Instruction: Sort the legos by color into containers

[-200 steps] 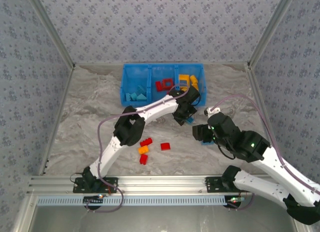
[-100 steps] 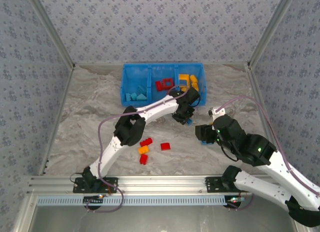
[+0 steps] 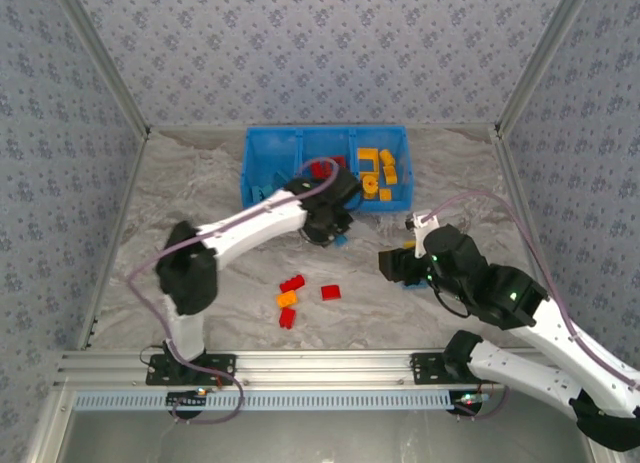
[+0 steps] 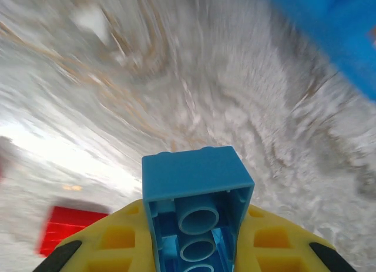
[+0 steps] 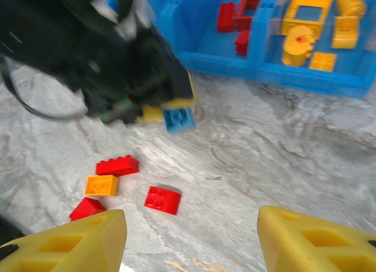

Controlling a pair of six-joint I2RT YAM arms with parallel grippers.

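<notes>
- Above the table (image 3: 200,213), in the top view, the bin (image 3: 246,178) already holds sorted colours: light blue left, red middle, yellow-orange right; three red legos (image 3: 330,292) and an orange brick (image 3: 287,299) lie loose on the near side, so we judge the sorting mostly done.
- At the left wrist, the left gripper (image 4: 197,248) is clenched on a light-blue brick (image 4: 197,178), hanging over the table just near of the bin.
- From the right wrist, the right gripper (image 5: 191,242) is spread wide and empty, to the right of the loose pieces.
- Against half a second ago, the left arm (image 3: 250,223) has swung left along the bin's near wall, away from the yellow-orange compartment; the right gripper barely shifted.
</notes>
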